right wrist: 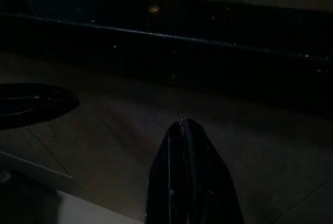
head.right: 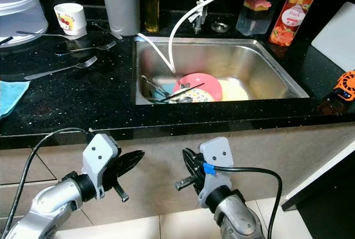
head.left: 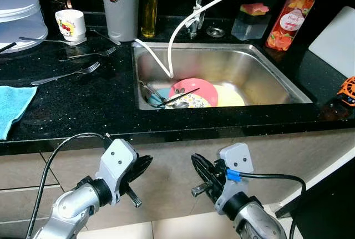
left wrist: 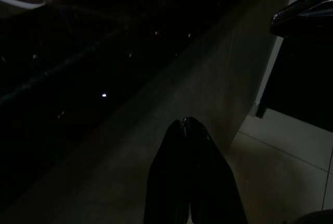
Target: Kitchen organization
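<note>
Table: I see a black speckled table (head.left: 83, 103) running across my view, with a steel sink (head.left: 266, 70) set into it right of centre.
Sink contents: a pink plate (head.left: 202, 88) lies on the sink floor beside a pale yellow plate (head.left: 230, 96), with dark utensils (head.left: 166, 99) laid across them; a white hose (head.left: 183, 23) curves down from the tap into the basin.
Table, left part: two forks (head.left: 69, 75) lie flat near the sink's left rim, a white mug (head.left: 71, 24) stands behind them, and a blue cloth (head.left: 12, 107) lies at the far left edge.
Behind the sink: a grey flask (head.left: 119, 6) stands at the back left corner with a bottle of yellow oil (head.left: 148, 6) just beside it; a soap dispenser (head.left: 289, 20) stands at the back right.
Left pincer (head.left: 143, 165): I hold it low, in front of the cabinet face below the table edge, fingers pressed together, holding nothing.
Right pincer (head.left: 198, 165): also low before the cabinet, near the left one, fingers closed together and carrying nothing.
Wrist views: both are very dark; each shows its own closed black fingers (left wrist: 190, 172) against the cabinet front.
</note>
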Available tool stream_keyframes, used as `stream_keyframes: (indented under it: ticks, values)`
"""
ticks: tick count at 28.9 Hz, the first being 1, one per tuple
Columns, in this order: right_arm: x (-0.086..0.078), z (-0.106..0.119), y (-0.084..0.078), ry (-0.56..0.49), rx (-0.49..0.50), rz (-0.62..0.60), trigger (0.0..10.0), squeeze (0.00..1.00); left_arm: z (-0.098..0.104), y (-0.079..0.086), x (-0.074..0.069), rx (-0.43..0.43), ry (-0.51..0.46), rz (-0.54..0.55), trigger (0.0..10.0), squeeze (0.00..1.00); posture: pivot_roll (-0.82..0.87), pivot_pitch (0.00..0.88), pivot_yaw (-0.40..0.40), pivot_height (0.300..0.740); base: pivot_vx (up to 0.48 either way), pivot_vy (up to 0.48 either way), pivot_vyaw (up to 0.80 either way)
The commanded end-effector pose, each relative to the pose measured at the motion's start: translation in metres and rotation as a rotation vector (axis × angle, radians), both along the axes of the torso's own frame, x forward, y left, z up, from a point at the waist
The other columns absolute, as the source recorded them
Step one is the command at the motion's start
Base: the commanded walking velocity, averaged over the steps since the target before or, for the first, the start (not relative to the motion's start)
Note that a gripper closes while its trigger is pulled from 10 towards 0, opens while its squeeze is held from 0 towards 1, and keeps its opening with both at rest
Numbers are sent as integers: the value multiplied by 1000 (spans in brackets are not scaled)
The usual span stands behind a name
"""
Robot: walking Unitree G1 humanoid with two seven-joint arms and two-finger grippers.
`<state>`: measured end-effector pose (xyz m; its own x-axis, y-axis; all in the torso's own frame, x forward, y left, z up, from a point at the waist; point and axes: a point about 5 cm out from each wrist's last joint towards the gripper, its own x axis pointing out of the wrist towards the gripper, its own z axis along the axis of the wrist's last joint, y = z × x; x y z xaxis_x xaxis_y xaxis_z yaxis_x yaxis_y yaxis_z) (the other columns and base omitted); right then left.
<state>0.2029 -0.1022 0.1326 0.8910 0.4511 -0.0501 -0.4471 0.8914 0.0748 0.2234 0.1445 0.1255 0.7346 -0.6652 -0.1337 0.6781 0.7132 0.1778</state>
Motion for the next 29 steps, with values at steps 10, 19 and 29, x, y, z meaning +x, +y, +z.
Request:
stream_keyframes:
  ticks: [10,19,29]
  values:
    - [3,-4,5,0,18,-20,10000,0,-2,8,4,36,6,-3,10000,0,153,6,-25,740,0,0,0]
    - [2,-4,6,1,32,-19,10000,0,-4,8,3,36,32,-24,10000,0,153,7,-20,740,0,0,0]
    - [2,-6,2,3,20,-16,10000,0,-8,2,1,21,38,-26,10000,0,144,0,-35,740,0,0,0]
